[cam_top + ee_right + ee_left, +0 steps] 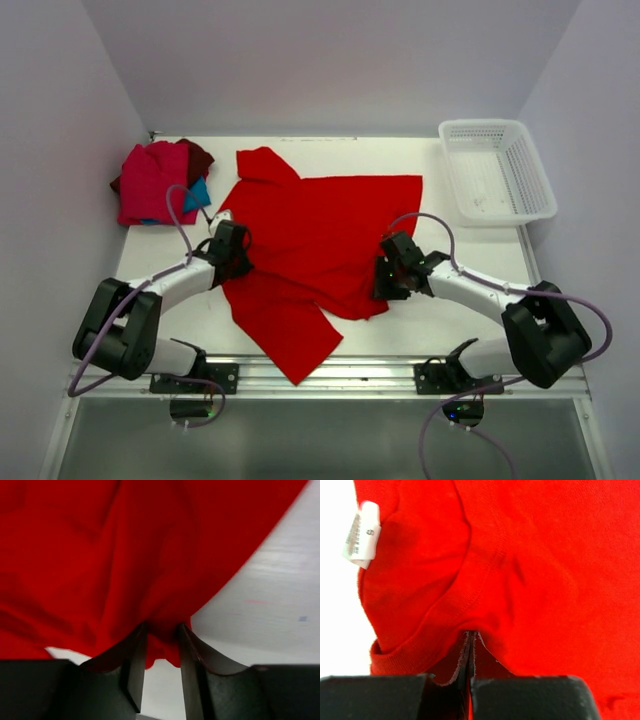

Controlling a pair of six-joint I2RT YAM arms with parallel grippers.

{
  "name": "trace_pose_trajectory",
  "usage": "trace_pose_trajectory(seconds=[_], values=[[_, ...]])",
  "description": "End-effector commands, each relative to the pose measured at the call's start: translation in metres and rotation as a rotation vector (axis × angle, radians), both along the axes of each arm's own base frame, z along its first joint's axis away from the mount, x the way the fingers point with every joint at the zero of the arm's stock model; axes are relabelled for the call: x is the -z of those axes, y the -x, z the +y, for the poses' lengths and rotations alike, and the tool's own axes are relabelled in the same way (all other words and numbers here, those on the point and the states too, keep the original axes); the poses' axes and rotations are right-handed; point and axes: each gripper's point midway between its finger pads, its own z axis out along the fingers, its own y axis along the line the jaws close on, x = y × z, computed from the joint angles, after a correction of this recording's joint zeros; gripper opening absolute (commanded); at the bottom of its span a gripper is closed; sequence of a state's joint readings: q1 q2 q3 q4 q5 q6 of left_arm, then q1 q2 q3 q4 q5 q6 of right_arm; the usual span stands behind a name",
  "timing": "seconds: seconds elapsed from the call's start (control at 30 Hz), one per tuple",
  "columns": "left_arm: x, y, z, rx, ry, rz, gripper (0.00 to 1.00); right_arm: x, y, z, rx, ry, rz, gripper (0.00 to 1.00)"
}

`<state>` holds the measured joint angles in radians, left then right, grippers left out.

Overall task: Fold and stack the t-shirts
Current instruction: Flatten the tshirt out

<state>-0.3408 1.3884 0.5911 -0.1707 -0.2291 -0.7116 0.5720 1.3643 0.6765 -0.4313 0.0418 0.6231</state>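
A large bright red t-shirt point(320, 240) lies spread and crumpled across the middle of the table. My left gripper point(232, 250) sits at the shirt's left edge, shut on a fold of the red cloth point(545, 555) beside the collar seam; the jaws point(470, 634) meet with fabric pinched at their tips. My right gripper point(392, 272) is at the shirt's right lower edge. Its jaws point(161, 630) stand apart, and a hanging edge of the red shirt point(100, 555) droops loosely between them. A folded stack of t-shirts point(155, 180), red with maroon and teal showing, rests at the back left.
A white mesh basket point(497, 170) stands at the back right corner. A white size label point(362, 535) shows inside the shirt's collar. Bare table point(270, 595) lies to the right of the shirt. Walls close in on the left, the back and the right.
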Motion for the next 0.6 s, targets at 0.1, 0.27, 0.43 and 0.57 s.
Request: trace_pose_trajectory(seconds=[0.1, 0.27, 0.43, 0.57], values=[[-0.004, 0.007, -0.004, 0.057, 0.024, -0.018, 0.00, -0.058, 0.007, 0.062, -0.151, -0.292, -0.109, 0.45], [-0.003, 0.009, -0.006, 0.065, 0.036, -0.018, 0.00, -0.063, 0.018, 0.056, -0.157, -0.276, -0.099, 0.47], [0.000, 0.009, -0.008, 0.070, 0.048, -0.016, 0.00, -0.061, 0.029, 0.053, -0.161, -0.259, -0.069, 0.43], [0.002, 0.011, -0.009, 0.071, 0.053, -0.010, 0.00, -0.046, 0.042, 0.053, -0.174, -0.235, -0.024, 0.40]])
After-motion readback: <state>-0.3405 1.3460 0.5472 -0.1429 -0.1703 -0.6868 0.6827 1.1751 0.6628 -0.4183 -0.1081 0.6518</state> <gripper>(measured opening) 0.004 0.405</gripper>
